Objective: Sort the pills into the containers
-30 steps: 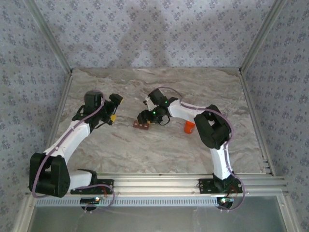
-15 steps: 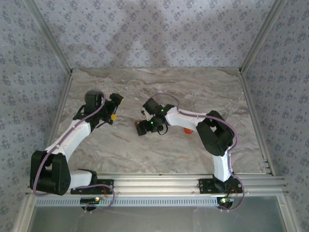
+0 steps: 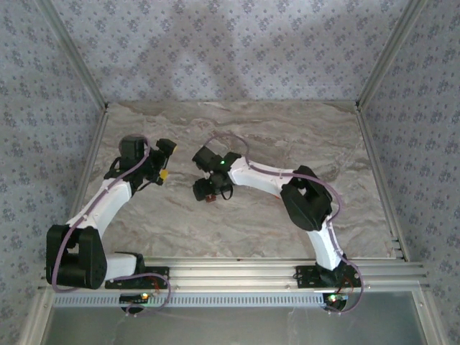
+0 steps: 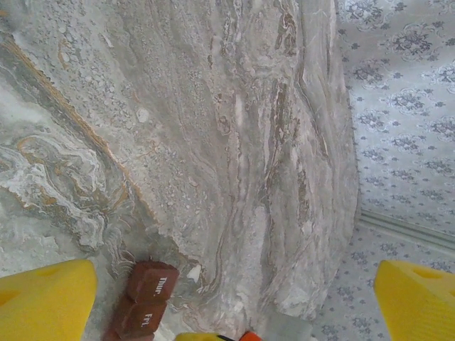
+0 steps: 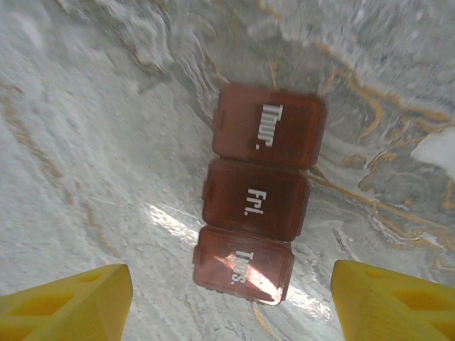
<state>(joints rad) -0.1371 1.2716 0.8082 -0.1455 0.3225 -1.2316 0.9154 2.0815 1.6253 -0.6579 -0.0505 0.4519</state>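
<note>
**Top external view.** The containers [image 3: 209, 196] lie on the surface [image 3: 287, 136], at 4 o'clock from the left fingers [image 3: 164, 174]. The right arm [image 3: 251, 172] ends directly over them. No pills are visible, so sorting is judged not started.

**Left wrist view.** The left fingers [image 4: 44, 297] are spread wide and hold nothing. The containers [image 4: 146, 298] lie at 7 o'clock, near 1 finger. Contact cannot be confirmed.

**Right wrist view.** The containers [image 5: 259, 202] run from 12 to 6 o'clock. All 3 visible lids are closed. The right fingers [image 5: 71, 302] are spread wide at 7 and 5 o'clock, apart from the strip and gripping nothing. Opening the lids and loading pills remain.
</note>
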